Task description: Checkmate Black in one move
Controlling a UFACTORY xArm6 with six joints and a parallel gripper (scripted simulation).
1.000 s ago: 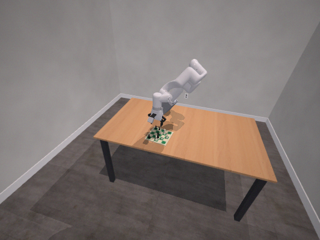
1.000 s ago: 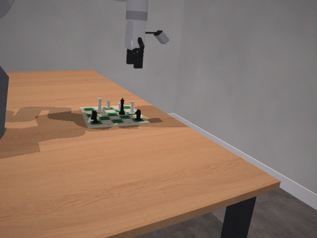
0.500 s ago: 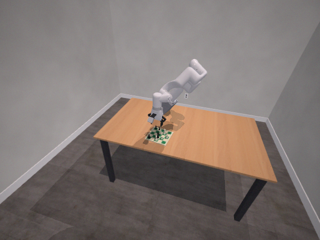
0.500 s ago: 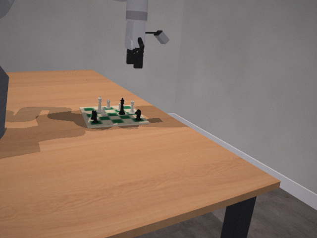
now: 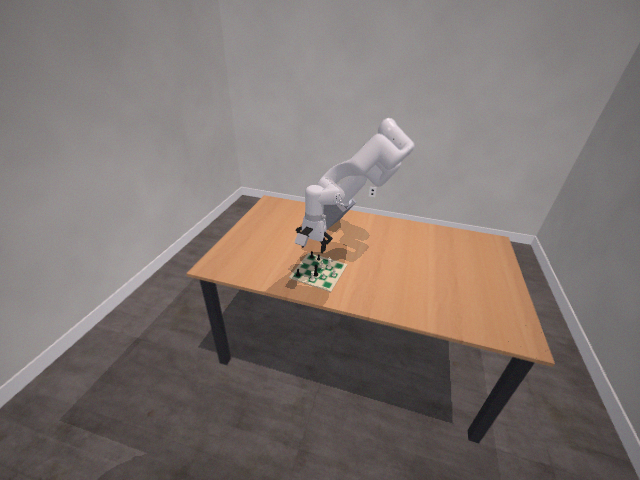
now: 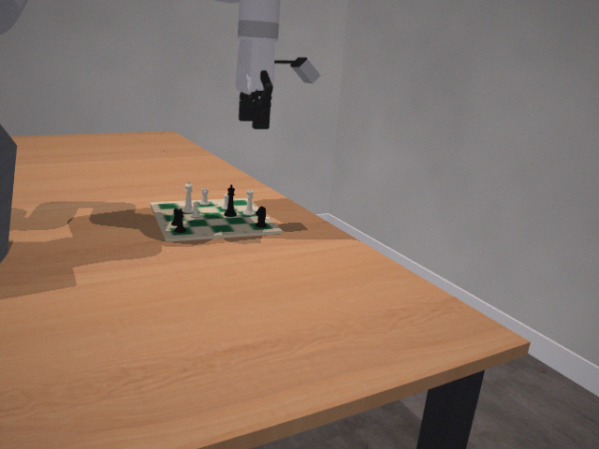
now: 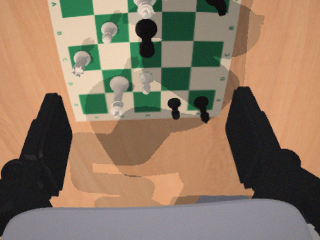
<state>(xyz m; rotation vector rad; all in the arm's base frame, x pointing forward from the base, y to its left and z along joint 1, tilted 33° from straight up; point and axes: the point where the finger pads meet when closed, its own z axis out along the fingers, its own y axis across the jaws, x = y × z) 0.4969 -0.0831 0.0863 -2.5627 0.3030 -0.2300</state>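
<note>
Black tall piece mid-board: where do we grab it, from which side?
Take the tall black piece by its slim upper stem, coming straight down: it stands upright. In the wrist view the square right of it looks free and a white pawn stands left of it, while a white piece stands just beyond it, so close the fingers across left-right. The gripper is open, above the board.
</note>
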